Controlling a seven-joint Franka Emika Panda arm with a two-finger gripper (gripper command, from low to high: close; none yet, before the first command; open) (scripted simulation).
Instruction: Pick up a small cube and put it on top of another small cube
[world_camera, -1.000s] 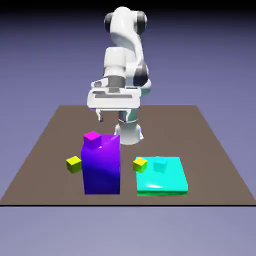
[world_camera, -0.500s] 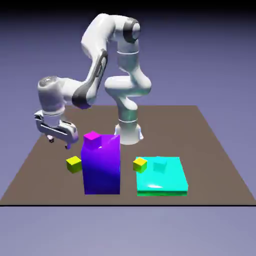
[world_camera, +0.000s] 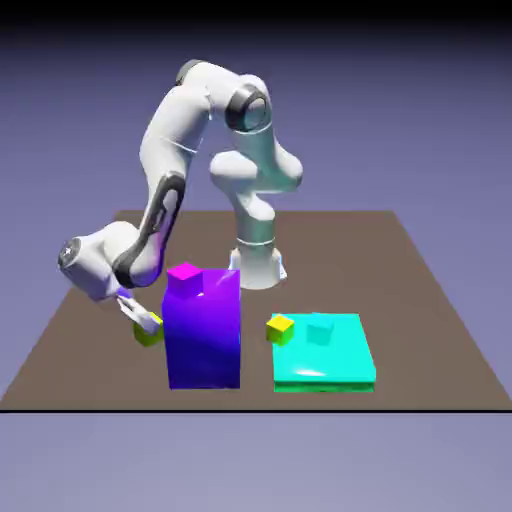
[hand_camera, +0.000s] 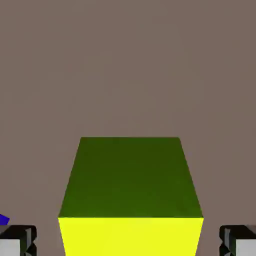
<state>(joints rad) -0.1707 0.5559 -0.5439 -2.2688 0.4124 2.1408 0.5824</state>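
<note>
Yellow-green small cube (hand_camera: 130, 200) is being straddled by the gripper (world_camera: 140, 322) on the table (world_camera: 420, 290), just beside the purple block (world_camera: 204, 330) at ext. view's left. Finger tips (hand_camera: 17, 241) are being seen w/ gaps either side of it, so no grip yet. Teal cube (world_camera: 321, 328) is sitting on the teal slab (world_camera: 330, 372), 2nd yellow-green cube (world_camera: 280, 328) alongside.

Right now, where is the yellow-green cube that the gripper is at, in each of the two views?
Exterior view: yellow-green cube low left, beside the purple block, under the gripper.
Hand view: fills the bottom middle, between the fingertips.
Shared landmark: the purple block, a blue sliver at the hand view's lower left edge.
</note>
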